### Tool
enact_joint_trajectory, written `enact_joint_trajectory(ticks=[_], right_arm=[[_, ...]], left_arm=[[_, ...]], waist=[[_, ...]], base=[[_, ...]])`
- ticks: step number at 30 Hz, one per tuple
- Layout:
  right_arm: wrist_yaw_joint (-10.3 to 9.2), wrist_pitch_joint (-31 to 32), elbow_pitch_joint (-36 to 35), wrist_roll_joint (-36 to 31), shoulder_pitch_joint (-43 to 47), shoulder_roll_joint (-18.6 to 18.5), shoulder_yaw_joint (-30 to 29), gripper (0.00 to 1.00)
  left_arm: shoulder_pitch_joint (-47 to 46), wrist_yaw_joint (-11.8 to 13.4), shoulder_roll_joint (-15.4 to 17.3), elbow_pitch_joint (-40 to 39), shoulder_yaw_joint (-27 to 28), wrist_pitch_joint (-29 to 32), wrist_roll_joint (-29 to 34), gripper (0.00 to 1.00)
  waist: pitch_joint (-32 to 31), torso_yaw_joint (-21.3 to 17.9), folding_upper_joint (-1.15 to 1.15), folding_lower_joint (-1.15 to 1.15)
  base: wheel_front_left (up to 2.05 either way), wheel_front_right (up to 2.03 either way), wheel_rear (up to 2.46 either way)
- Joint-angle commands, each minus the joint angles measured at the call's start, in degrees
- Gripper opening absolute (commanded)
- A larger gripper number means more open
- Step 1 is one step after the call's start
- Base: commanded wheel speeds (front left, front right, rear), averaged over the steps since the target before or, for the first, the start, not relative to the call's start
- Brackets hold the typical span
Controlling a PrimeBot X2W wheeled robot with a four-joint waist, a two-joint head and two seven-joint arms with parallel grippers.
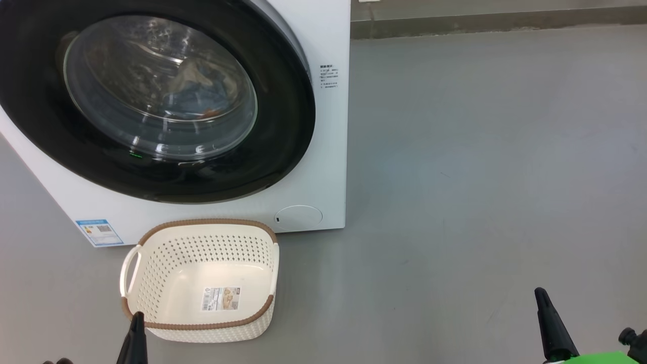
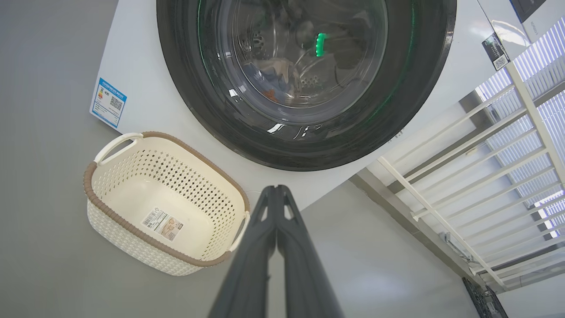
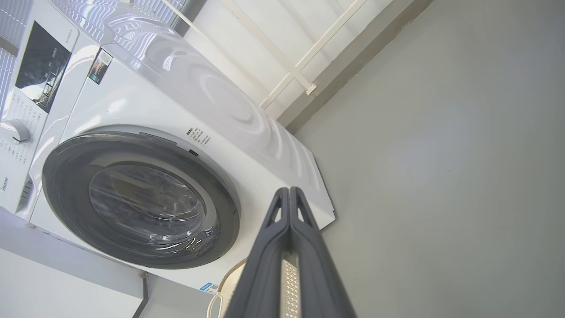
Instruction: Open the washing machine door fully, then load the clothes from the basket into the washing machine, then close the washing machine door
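Head view: one washing machine door (image 1: 283, 126), seemingly shut; one empty basket (image 1: 207, 223) just before it. If it hasn't clicked home, I judge it could swing open. Left wrist view: clothes (image 2: 269, 79) behind the door, number unclear; left gripper (image 2: 276, 191) closed, empty. Right wrist view: right gripper (image 3: 289, 191) closed, empty.

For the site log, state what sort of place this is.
Probably a laundry corner of a bare indoor room: a white front-loading washing machine stands on a plain grey floor, with an empty perforated basket in front of it.
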Motion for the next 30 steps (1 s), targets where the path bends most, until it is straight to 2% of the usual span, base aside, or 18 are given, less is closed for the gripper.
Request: enact_joint_trajectory(ticks=[1,30], right_arm=[[-0.08,0.6,-1.0,2.4,-3.0,-0.7,0.8,0.00],[-0.11,5.0,2.4,20.9,-6.8,-0.6,0.6,0.00]], left_arm=[[-3.1,-1.0,0.4,-0.6,1.6,0.4,-2.3,0.00],[-6.4,-2.9,-0.5,2.3,4.9,4.8,-20.3,0.00]], waist=[[0.0,0.0,0.00,0.00],[0.5,-0.6,0.00,0.00]], base=[[0.00,0.00,0.00],[0.00,0.00,0.00]])
